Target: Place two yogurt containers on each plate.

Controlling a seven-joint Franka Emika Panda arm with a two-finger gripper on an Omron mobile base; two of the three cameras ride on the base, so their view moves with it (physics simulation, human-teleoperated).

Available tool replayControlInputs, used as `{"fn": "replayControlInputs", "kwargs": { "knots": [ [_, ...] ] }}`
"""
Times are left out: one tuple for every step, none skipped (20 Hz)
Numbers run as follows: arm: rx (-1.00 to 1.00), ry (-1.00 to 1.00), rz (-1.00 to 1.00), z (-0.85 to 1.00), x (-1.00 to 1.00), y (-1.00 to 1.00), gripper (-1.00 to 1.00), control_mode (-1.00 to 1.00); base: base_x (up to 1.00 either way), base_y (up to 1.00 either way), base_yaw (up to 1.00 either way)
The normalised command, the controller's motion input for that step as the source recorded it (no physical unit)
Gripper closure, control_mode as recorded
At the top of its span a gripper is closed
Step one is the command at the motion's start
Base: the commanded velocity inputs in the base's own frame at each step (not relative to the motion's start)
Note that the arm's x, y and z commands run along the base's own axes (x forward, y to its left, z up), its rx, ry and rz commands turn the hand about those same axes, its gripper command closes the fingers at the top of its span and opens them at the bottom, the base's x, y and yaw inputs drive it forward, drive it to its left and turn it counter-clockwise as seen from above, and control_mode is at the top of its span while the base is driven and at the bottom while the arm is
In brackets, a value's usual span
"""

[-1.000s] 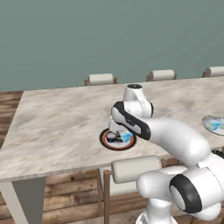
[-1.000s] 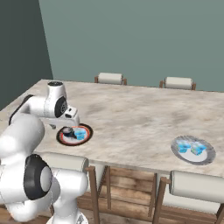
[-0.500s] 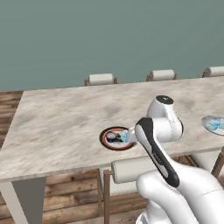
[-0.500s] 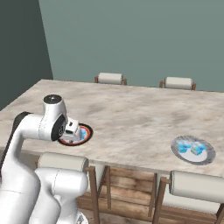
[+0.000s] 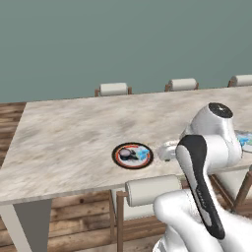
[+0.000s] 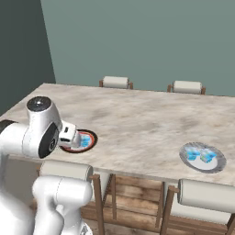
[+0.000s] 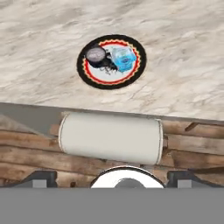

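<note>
The black-rimmed plate [image 7: 111,61] with a red ring lies near the table's front edge. On it sit a dark blue yogurt container with a whitish top [image 7: 95,54] and a light blue one [image 7: 123,58], side by side. The pale grey plate [image 6: 202,157] on the right holds two light blue containers [image 6: 193,154] [image 6: 208,156]. My gripper [image 7: 113,178] hangs open and empty, pulled back above the table's front edge, well short of the patterned plate [image 5: 132,155]. Its fingertips [image 7: 41,177] stand far apart. The hand [image 6: 71,134] covers part of that plate's left side.
A padded chair back [image 7: 110,138] is tucked in right below the gripper at the table's front edge. Another chair [image 6: 211,195] stands at the front right, and two more [image 6: 116,81] [image 6: 187,86] on the far side. The marble table top [image 5: 78,133] stretches wide.
The arm has drawn back from over the black-rimmed plate toward the base and swung right. Both cups stay on that plate. The jaws stay open.
</note>
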Motion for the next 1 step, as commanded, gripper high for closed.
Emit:
{"fn": "replayControlInputs", "kwargs": {
  "knots": [
    [0.0,-0.14,0.02,0.7,-0.51,0.0,-1.0,-1.0,0.0,0.0,0.0]
  ]
}}
